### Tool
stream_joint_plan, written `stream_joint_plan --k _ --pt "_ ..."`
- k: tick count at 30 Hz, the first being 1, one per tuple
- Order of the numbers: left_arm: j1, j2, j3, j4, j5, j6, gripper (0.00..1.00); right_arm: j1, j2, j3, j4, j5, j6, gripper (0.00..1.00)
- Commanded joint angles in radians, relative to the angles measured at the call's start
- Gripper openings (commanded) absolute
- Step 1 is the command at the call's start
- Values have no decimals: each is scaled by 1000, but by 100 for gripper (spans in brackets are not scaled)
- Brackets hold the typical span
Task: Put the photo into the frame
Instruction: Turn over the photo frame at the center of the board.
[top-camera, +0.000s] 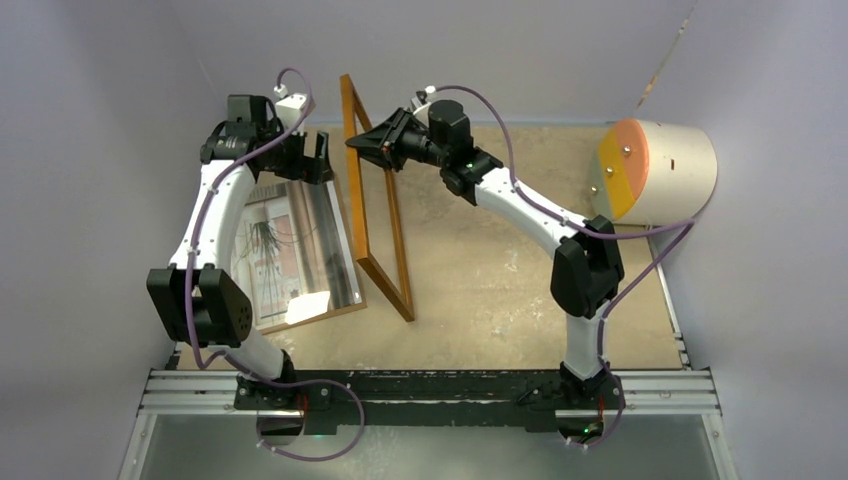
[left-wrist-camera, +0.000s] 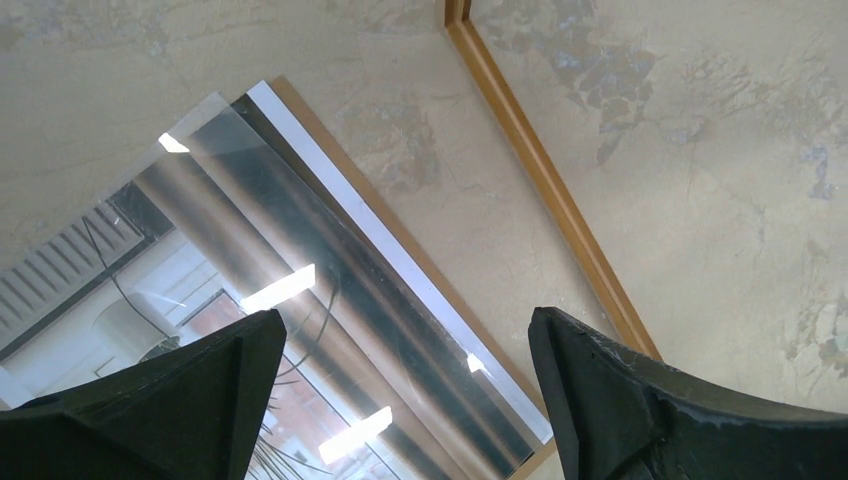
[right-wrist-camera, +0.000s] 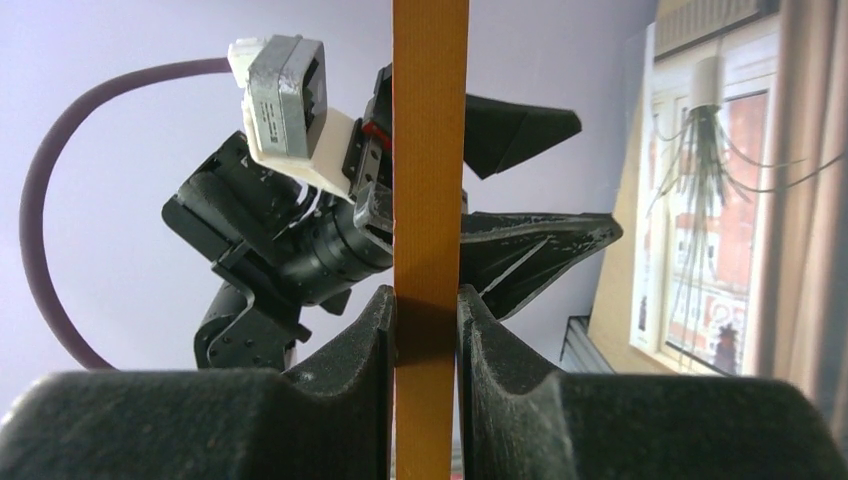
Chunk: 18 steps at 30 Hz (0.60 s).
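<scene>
The orange-brown frame (top-camera: 384, 288) stands tilted up on one long edge at the table's middle. My right gripper (top-camera: 362, 143) is shut on its raised rail, and the right wrist view shows that rail (right-wrist-camera: 430, 150) pinched between both fingers of this gripper (right-wrist-camera: 427, 300). The photo (top-camera: 285, 245) lies face up to the left, under a reflective glass pane (left-wrist-camera: 300, 200) and on a brown backing board (left-wrist-camera: 452, 295). My left gripper (top-camera: 315, 160) hovers open and empty over the stack's far end. In the left wrist view it (left-wrist-camera: 405, 330) is above the pane's edge, with the frame's lower rail (left-wrist-camera: 545, 170) beside it.
A cream and orange dome-shaped object (top-camera: 655, 170) sits at the back right. Purple walls close in the left, back and right sides. A metal rail (top-camera: 450, 385) with both arm bases runs along the near edge. The photo also shows in the right wrist view (right-wrist-camera: 710, 200).
</scene>
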Motion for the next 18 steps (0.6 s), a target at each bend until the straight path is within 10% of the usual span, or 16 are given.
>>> stream_joint_plan --k 1,14,18 --pt "-3 -54 62 28 26 -41 100 11 -36 42 148 -56 87 0" --pt "-69 -74 85 48 18 -65 100 -65 -102 -166 229 -102 153 0" --pt "-116 -67 101 54 -4 -69 100 -123 -129 -229 207 -162 118 24"
